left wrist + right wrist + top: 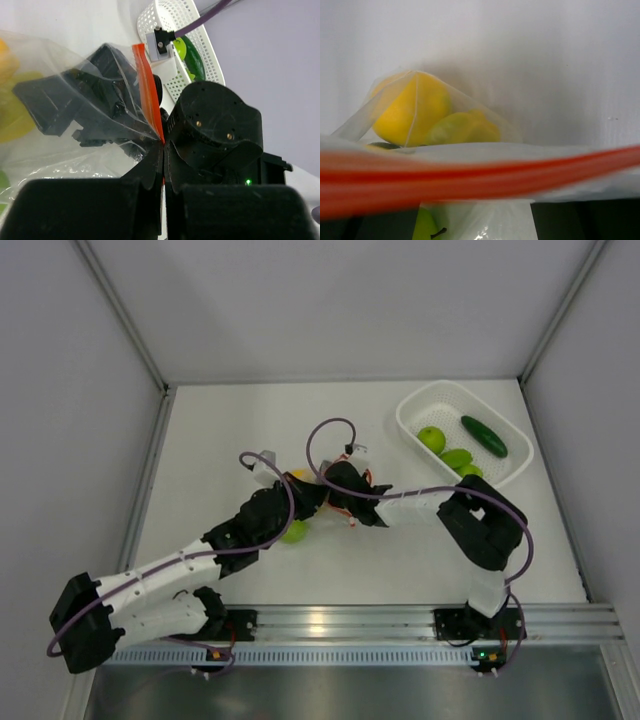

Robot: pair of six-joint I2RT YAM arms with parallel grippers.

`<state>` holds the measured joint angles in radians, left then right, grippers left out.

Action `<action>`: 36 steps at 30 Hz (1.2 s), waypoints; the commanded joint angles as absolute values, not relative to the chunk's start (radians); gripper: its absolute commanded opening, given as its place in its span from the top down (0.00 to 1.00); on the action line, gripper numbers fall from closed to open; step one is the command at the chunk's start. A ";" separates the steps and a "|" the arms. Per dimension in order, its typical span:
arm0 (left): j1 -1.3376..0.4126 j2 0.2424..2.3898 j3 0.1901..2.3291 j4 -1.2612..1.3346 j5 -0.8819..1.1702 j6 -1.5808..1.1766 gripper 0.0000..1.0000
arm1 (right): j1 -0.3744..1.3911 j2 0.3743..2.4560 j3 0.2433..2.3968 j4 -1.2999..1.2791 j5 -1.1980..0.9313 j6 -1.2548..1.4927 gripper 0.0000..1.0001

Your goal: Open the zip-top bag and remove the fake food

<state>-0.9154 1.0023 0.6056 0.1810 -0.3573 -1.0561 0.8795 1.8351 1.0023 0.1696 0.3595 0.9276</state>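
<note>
Zip-top bag (480, 150) (orange-red strip) holds yellow fake food (400, 112); basket (418, 398) holds cucumber (484, 436).

Seen from above, the bag (298, 477) is almost wholly covered by the left gripper (308, 497) and right gripper (332, 486), whose fingertips are hidden too. In the right wrist view the zip strip (470, 172) is a blur from 9 to 3 o'clock, cut at both edges. The dark fingers (580, 220) at 5 and 7 o'clock are cropped, their grip unclear. A green fruit (427, 225) at 6 o'clock is cut off. In the left wrist view a yellow fruit (12, 120) at 9 o'clock is blurred and cropped.
</note>
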 commanded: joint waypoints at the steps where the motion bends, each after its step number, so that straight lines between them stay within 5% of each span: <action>1: -0.919 0.963 0.571 0.252 -0.359 -1.035 1.00 | 0.862 1.893 1.074 0.150 0.336 0.936 0.23; 13: -0.919 0.927 0.486 0.187 -0.419 -0.985 1.00 | 0.845 1.934 1.043 0.321 0.207 1.100 0.26; 20: -0.917 0.919 0.477 0.166 -0.454 -0.965 1.00 | 0.862 1.979 1.161 0.209 0.242 1.112 0.12; 36: -0.916 0.877 0.442 0.156 -0.495 -0.957 1.00 | 0.899 2.098 1.318 0.003 0.413 1.039 0.33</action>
<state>-0.9131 0.9108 0.4568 0.1558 -0.4763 -0.9703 0.8959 2.0686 1.3056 0.0776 0.3233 1.0657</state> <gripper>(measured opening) 0.015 0.680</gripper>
